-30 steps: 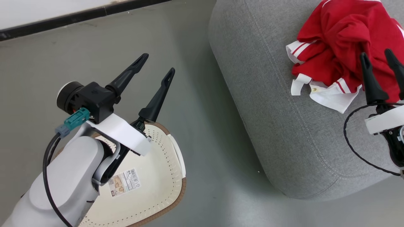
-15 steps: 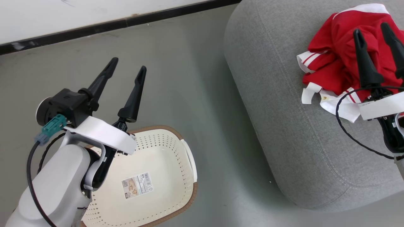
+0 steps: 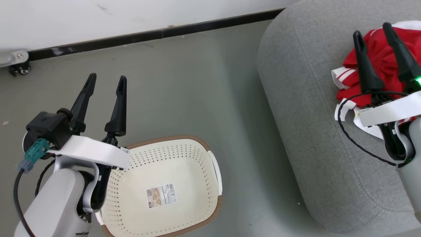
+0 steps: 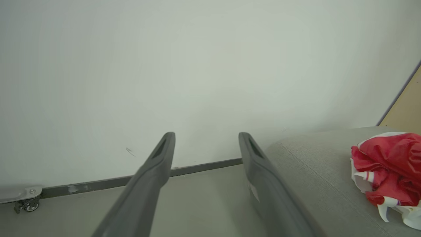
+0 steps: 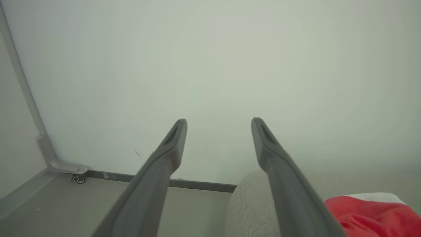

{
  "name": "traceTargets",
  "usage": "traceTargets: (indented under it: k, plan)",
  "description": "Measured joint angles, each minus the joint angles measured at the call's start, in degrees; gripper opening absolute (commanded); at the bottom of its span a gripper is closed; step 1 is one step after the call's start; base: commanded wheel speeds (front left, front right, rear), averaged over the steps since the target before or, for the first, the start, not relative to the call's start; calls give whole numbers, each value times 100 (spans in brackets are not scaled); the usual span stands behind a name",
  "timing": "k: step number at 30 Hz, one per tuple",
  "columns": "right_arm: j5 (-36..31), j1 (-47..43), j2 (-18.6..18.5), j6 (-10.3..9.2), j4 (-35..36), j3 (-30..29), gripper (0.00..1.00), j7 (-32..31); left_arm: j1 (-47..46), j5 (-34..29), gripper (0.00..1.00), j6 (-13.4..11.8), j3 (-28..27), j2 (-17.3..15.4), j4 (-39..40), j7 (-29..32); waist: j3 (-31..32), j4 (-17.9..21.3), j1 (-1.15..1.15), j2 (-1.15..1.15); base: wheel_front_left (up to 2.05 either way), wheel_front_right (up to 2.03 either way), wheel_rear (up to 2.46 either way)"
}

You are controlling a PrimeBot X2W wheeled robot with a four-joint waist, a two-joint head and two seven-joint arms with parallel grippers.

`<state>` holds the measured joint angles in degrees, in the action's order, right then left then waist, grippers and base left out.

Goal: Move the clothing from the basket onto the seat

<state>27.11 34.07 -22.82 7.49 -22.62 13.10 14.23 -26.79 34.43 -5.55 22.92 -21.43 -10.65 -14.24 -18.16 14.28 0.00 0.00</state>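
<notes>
The red clothing with white trim lies crumpled on the grey seat at the right; it also shows as clothing and clothing in the wrist views. The cream basket with a brown rim stands on the floor, holding just a paper label. My left gripper is open above the floor beyond the basket's far left corner, nothing between its fingers. My right gripper is open in the air over the clothing, holding nothing.
A white wall with a dark baseboard runs along the back. A small caster wheel on a metal foot sits at the far left by the wall. Grey floor lies between basket and seat.
The head camera has swung, so the whole picture shifted right and down, showing the wall and whole basket. Both arms have drawn back toward upright; both grippers stay open and empty.
</notes>
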Motion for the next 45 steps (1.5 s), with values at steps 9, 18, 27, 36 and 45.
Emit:
traceTargets:
  k: [9,18,27,36,45]
  plan:
    - [-468,-270,446,0,-14,-14,100,5,496,-172,100,-109,-327,158,102,-24,252,-273,0,0,0,0,0]
    - [-757,-744,896,0,-154,-194,100,5,970,-419,100,-245,-550,235,107,-24,563,-489,0,0,0,0,0]
    - [-998,-1290,1272,0,-213,-389,100,5,1491,-588,100,-437,-738,408,-16,-24,894,-648,0,0,0,0,0]
    - [-1123,-1786,1584,0,-288,-519,100,5,1843,-751,100,-561,-915,572,-42,-24,1204,-766,0,0,0,0,0]
    - [-1350,-2337,1778,0,-372,-657,100,5,2229,-953,100,-664,-961,736,-30,-24,1489,-852,0,0,0,0,0]
